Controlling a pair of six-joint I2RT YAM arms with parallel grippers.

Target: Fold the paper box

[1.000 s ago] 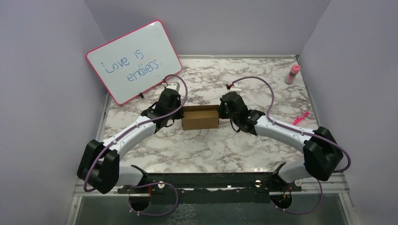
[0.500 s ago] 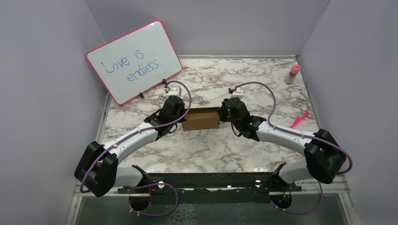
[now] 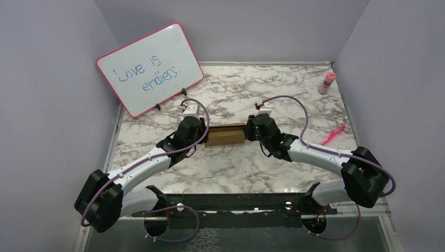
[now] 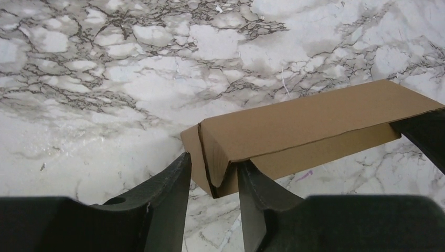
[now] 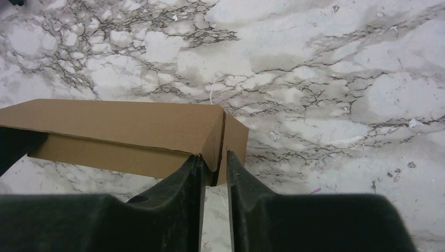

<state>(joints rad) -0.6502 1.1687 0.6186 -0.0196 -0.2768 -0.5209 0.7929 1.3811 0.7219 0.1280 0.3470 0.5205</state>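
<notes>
Between left tool (image 4: pixel 212 164), right tool (image 5: pixel 213 157), paper box (image 3: pixel 224 135)

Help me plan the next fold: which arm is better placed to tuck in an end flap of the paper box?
Right, probably. The right end effector pinches one end flap of the paper box between narrow-set fingers; the left end effector clasps the other end's thicker corner, suiting bracing.

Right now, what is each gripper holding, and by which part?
Both hold the paper box: the left gripper clamps its left end corner, and the right gripper pinches the flap edge at its right end.
</notes>
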